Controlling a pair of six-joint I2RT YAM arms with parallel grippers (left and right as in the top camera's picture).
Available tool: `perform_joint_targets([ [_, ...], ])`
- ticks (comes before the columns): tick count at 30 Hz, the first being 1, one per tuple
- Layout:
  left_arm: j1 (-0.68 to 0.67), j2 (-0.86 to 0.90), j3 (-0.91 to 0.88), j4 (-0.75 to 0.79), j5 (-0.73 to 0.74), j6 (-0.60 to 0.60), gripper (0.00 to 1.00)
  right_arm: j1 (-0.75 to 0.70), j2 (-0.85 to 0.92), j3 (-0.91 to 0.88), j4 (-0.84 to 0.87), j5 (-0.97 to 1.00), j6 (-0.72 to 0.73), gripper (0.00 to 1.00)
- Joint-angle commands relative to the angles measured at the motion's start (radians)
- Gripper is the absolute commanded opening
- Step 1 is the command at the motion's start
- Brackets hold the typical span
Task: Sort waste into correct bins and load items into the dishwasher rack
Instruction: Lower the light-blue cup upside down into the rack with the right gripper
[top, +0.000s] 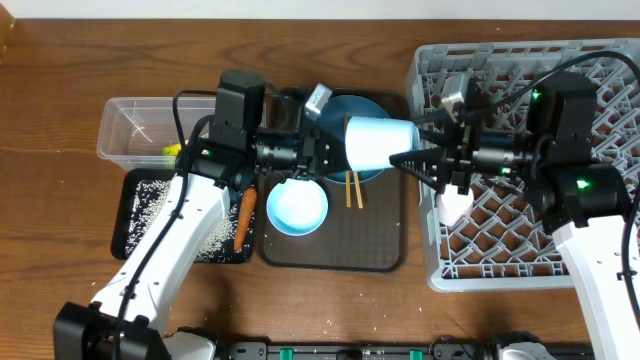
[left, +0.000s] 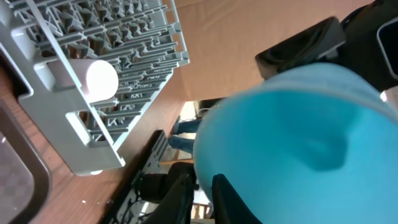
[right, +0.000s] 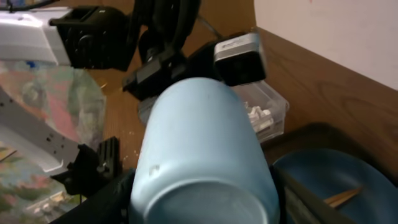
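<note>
The light blue cup (top: 380, 142) (left: 298, 143) (right: 205, 162) hangs sideways above the blue plate (top: 375, 105), between both arms. My right gripper (top: 403, 158) (right: 205, 193) is shut on its base end, one finger on each side. My left gripper (top: 322, 158) (left: 202, 180) has its fingers close together on the cup's rim, with only a thin gap showing. The grey dishwasher rack (top: 600, 80) at the right holds the white-pink cup (top: 455, 205) (left: 99, 81). The pale blue bowl (top: 297, 208) and the wooden chopsticks (top: 353, 188) lie on the brown tray.
The brown serving tray (top: 340, 250) lies in the middle. At the left, the clear tub (top: 135, 135) holds white paper and a yellow-green wrapper (top: 172, 151). The black tray (top: 150, 210) carries rice grains, and the carrot (top: 243, 218) lies along its right edge.
</note>
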Motion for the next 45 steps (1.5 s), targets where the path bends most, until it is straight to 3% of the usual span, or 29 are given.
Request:
perform_joint_targets([
  [1,-0.002,0.005,-0.002,-0.006,-0.042,0.053,0.17,-0.015,-0.006,0.015,0.005,-0.001,0.035,0.55],
  [2,-0.001,0.005,-0.002,-0.006,-0.076,0.058,0.24,-0.02,-0.006,0.015,0.001,0.001,0.035,0.54],
  [4,-0.001,0.005,-0.002,-0.006,-0.144,0.058,0.27,-0.04,-0.009,0.016,-0.018,0.015,0.035,0.52],
  [13,-0.001,0.006,-0.002,-0.058,-0.279,0.094,0.3,-0.253,-0.064,0.016,-0.268,0.379,0.095,0.5],
  [18,-0.002,0.005,-0.002,-0.125,-0.359,0.118,0.3,-0.377,-0.114,0.016,-0.417,0.813,0.3,0.48],
  [23,-0.002,0.005,-0.002,-0.141,-0.365,0.126,0.3,-0.398,-0.113,0.016,-0.518,1.187,0.458,0.47],
  [45,-0.002,0.005,-0.002,-0.141,-0.365,0.125,0.3,-0.386,0.195,0.015,-0.521,1.094,0.468,0.5],
])
